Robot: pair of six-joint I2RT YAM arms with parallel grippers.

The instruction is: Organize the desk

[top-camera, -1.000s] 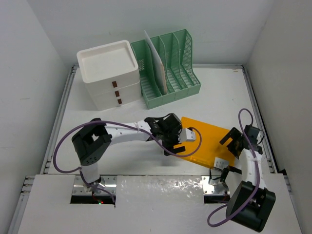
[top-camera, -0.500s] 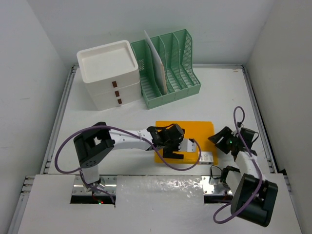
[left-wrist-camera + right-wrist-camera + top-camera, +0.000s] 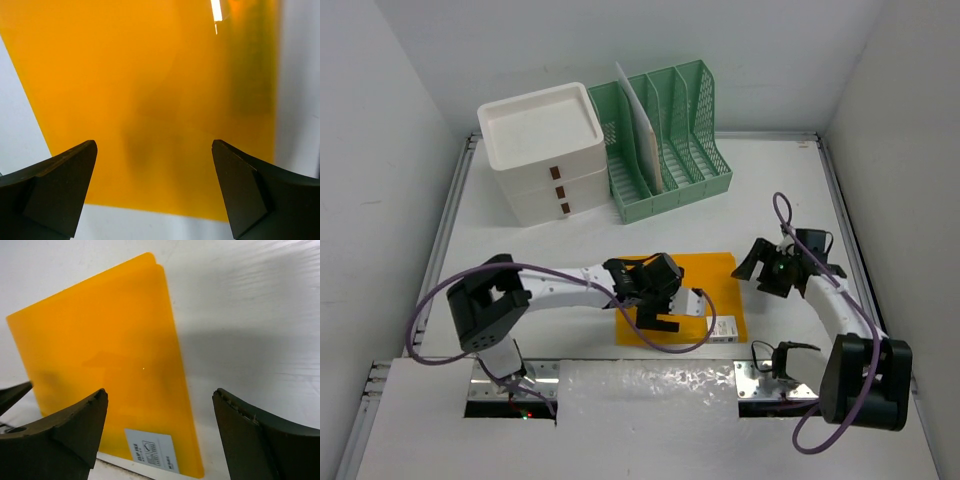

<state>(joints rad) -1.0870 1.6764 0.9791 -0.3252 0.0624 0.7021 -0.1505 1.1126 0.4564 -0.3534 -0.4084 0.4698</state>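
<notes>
An orange clip file (image 3: 708,285) lies flat on the white desk (image 3: 770,185), near its front edge, with a white label (image 3: 725,328) at its near right corner. My left gripper (image 3: 658,303) hovers over the file's left part. In the left wrist view its fingers stand wide apart above the orange file (image 3: 150,90), and nothing is between them, so this gripper (image 3: 155,150) is open. My right gripper (image 3: 762,266) is just right of the file. It (image 3: 160,395) is open and empty, looking at the file (image 3: 100,355) and its label (image 3: 150,450).
A white three-drawer box (image 3: 545,150) with brown handles stands at the back left. Next to it is a green mesh file rack (image 3: 675,135) holding a white sheet (image 3: 642,125) in one slot. Metal rails (image 3: 445,230) run along the desk's edges.
The orange file has slid left and turned square to the desk. My left gripper moved left with it and opened wider. My right arm swung away from the near edge to the file's right side.
</notes>
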